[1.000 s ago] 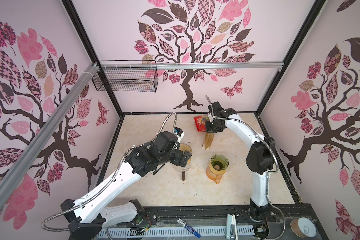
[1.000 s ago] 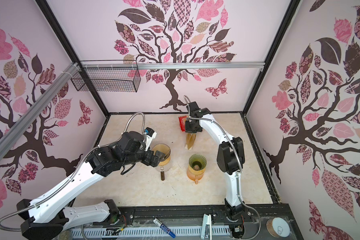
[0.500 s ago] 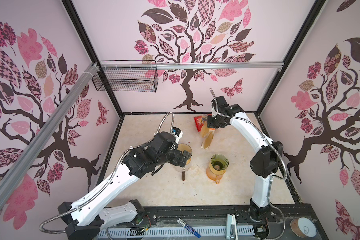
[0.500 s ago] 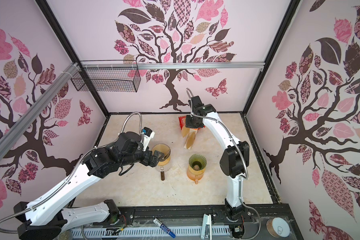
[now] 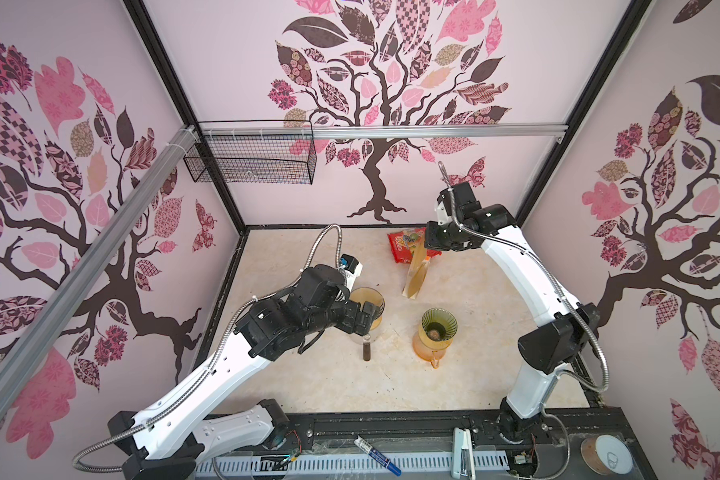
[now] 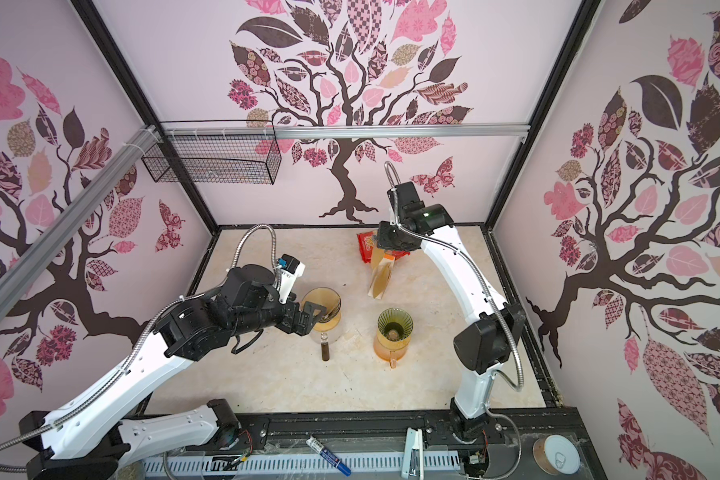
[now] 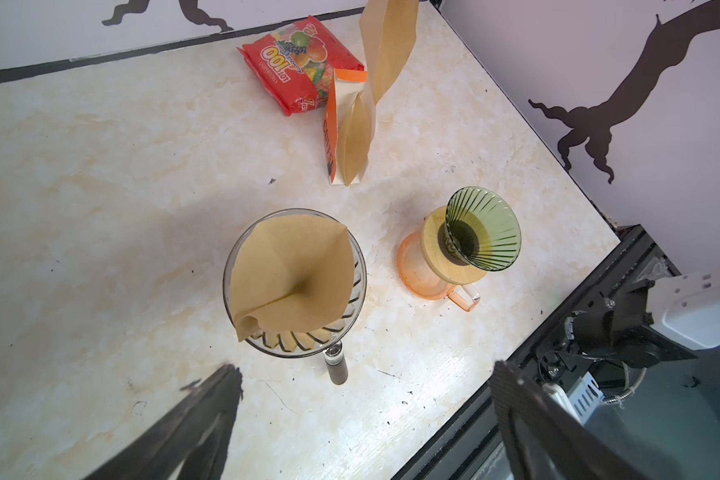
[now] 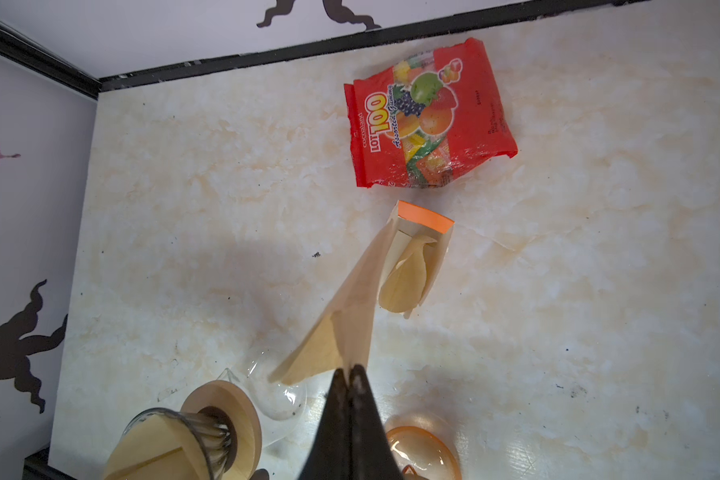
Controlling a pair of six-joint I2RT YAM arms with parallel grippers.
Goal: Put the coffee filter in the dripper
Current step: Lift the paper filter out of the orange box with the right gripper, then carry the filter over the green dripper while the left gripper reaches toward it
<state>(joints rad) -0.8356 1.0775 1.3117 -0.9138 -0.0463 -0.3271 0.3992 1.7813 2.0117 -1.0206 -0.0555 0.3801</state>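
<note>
My right gripper is shut on the edge of a brown paper coffee filter. The filter hangs over the open orange-and-white filter box, and its far end is still at the box mouth. Both top views show it, filter and gripper. The green glass dripper sits empty on an orange carafe. A clear glass dripper holds another brown filter. My left gripper stands open just beside it, holding nothing.
A red candy bag lies near the back wall behind the filter box. A wire basket hangs on the rear left rail. A marker and a stapler lie on the front ledge.
My right gripper has risen and shifted a little to the right, pulling the filter up out of the box. The left arm has barely shifted.
</note>
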